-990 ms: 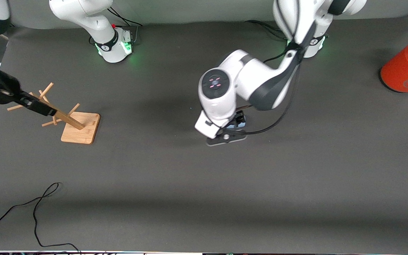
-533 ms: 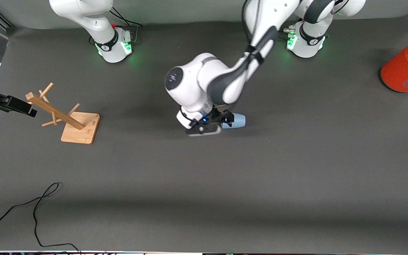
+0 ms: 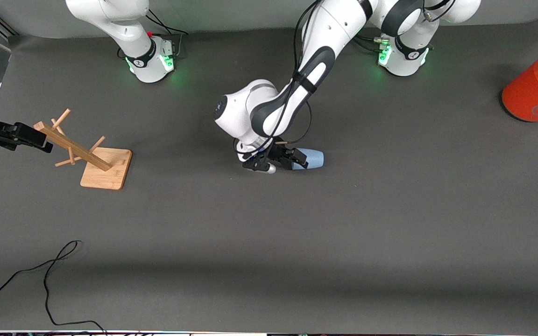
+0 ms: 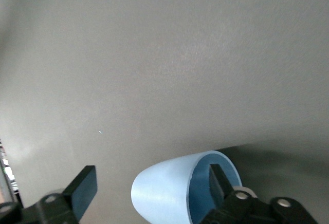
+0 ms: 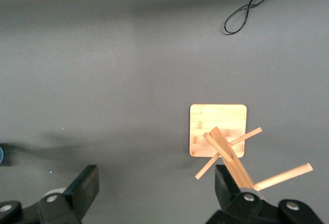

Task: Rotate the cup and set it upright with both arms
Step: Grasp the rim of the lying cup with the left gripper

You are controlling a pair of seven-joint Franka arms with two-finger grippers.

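The light-blue cup (image 3: 311, 159) lies on its side at the middle of the table, its rim toward the right arm's end. My left gripper (image 3: 291, 162) is low at the rim and open. In the left wrist view the cup (image 4: 164, 190) lies between the jaws: one finger (image 4: 220, 179) is inside its mouth and the other finger (image 4: 85, 187) stands apart from its outer wall. My right gripper (image 3: 28, 136) is open and empty, up in the air beside the top of the wooden rack (image 3: 105, 168); the arm waits there.
The wooden peg rack (image 5: 218, 130) stands on its square base toward the right arm's end. A large orange cylinder (image 3: 536, 88) with a grey top lies at the left arm's end. A black cable (image 3: 49, 273) loops near the table's front edge.
My left arm has come down and turned its hand to the cup's rim, so the cup now shows. My right gripper drew back from the rack, then returned a little.
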